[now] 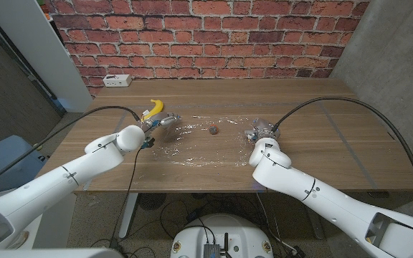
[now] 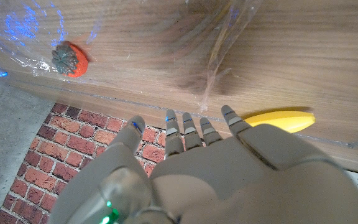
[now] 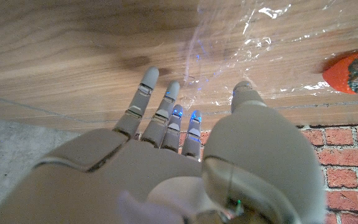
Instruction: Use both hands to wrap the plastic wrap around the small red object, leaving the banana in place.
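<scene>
Though near wrap [image 1: 199,140], banana [image 1: 154,109] (uncovered)

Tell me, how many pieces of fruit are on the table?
1: a curved yellow banana beside the left hand. The small red object might be fruit too; it's too small to tell.

At the right edge of the right wrist view, the small red object [image 3: 355,70] is cut off, while each hand's fingertip contact with the plastic wrap [image 1: 199,140] is too small to tell.
</scene>
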`<state>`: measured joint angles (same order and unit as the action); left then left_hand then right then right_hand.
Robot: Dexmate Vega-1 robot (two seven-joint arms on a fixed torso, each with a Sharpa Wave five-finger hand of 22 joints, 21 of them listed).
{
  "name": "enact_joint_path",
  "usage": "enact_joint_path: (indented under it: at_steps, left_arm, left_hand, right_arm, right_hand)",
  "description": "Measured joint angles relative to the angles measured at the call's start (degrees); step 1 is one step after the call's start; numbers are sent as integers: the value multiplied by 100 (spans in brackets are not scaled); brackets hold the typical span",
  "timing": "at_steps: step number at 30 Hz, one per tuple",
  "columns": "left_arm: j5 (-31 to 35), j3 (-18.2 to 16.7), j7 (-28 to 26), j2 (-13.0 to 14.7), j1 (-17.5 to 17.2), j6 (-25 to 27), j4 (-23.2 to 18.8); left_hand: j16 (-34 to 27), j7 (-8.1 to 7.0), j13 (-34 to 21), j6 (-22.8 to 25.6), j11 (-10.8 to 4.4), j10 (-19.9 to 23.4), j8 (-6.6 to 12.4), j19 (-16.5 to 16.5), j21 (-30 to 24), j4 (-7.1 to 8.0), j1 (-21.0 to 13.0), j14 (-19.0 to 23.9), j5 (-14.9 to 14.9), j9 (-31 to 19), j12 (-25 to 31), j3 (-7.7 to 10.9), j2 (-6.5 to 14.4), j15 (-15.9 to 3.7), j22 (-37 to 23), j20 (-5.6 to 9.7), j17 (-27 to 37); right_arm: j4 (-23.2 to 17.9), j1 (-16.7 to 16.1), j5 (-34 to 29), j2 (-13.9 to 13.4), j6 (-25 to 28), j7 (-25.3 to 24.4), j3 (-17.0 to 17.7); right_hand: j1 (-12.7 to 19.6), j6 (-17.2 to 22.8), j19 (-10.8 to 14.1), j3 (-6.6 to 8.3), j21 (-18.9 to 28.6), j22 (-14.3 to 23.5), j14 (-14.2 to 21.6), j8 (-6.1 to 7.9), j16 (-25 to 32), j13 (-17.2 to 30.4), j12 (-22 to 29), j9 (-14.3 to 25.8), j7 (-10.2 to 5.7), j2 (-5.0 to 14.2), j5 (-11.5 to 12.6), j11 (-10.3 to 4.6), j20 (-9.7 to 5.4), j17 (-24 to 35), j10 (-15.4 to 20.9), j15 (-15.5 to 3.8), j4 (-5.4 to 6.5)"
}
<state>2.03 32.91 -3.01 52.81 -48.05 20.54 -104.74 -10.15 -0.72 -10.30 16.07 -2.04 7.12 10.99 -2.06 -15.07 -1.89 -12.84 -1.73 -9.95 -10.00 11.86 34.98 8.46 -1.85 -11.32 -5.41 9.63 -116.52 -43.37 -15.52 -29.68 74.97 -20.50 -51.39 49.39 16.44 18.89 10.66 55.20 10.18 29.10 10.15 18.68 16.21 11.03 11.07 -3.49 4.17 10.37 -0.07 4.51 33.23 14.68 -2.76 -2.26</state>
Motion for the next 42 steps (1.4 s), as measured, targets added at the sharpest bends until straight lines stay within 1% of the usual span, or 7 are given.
enact_joint_path:
  at_steps: [10, 22, 26, 30, 33, 38, 42]
  left_arm:
    - [20, -3, -2, 6, -33, -3, -55]
    - [26, -78, -62, 70, -149, 68, -187]
    - [16, -107, -79, 96, -198, 81, -234]
    - [10, -122, -99, 123, -238, 105, -284]
    - [18, -124, -117, 136, -263, 132, -322]
    - [51, -130, -158, 155, -315, 168, -381]
    - [54, -138, -178, 162, -342, 174, -403]
  left_hand:
    - [0, -21, 0, -22, 0, 0, -41, 0, 0, 11, 31, 0, 0, 0, 0, 11, 31, 0, 0, 0, 0]
    - [0, -21, 0, -21, 22, -22, -41, 0, 0, 24, 31, 0, 0, 0, -21, 24, 31, 0, 0, 0, 0]
    - [0, -21, 0, -22, 22, -22, -41, 0, 0, 24, 30, 0, 0, 0, -21, 24, 31, 0, 0, 0, 0]
    - [0, -21, 0, -21, 0, -44, -41, 0, 0, 24, 30, 0, 0, 0, -20, 24, 31, 0, 0, 0, 0]
    - [0, -53, 0, -53, 0, -44, -41, 0, 0, 24, 61, 0, 0, 0, -20, 24, 1, 0, 0, 0, 0]
    - [0, -53, 0, -53, 0, -44, -41, 0, 0, 7, 61, 0, 0, 0, -20, 7, 1, 0, 0, 0, 0]
    - [0, -53, 0, -53, 0, -44, -41, 0, 0, -17, 76, 0, 0, 0, -20, -17, -30, 1, 0, 0, 0]
  right_arm:
    - [-133, 19, 475, -113, 106, -300, -60]
    - [-158, 152, 922, -200, 45, -477, -197]
    - [-149, 214, 1073, -225, 44, -508, -257]
    - [-153, 216, 1163, -270, -40, -567, -270]
    - [-179, 194, 1207, -315, -115, -623, -274]
    - [-232, 161, 1244, -373, -166, -713, -276]
    - [-264, 129, 1252, -399, -195, -769, -277]
  right_hand:
    - [70, 34, 630, 104, 274, 23, 775, 90, 106, -37, 118, 0, 33, 65, 0, 74, -91, -170, 125, -65, -195]
    - [442, 34, 1083, 295, 488, 38, 1127, 90, 126, -79, 131, -1, 33, 129, 0, 69, -246, -282, 181, -103, -466]
    - [570, 34, 1102, 363, 514, 38, 1189, 90, 165, -87, 131, -1, 33, 129, 0, 37, -277, -234, 212, -130, -569]
    - [524, 34, 580, 325, 411, 33, 694, 90, -77, -105, 131, -1, 33, 181, 0, 59, -162, -241, 186, -92, -537]
    - [482, 59, 472, 319, 354, 34, 586, 131, -105, -112, 131, -1, 33, 195, 0, 38, -152, -258, 168, -62, -531]
    - [500, 173, 666, 386, 420, -1, 941, 153, 133, -132, 131, -1, 42, 212, 0, 5, -235, -98, 203, -85, -598]
    - [1106, 378, 833, 624, 558, 36, 1273, 175, 432, -147, 187, -1, -3, 384, 51, -65, -420, 152, 398, -123, -793]
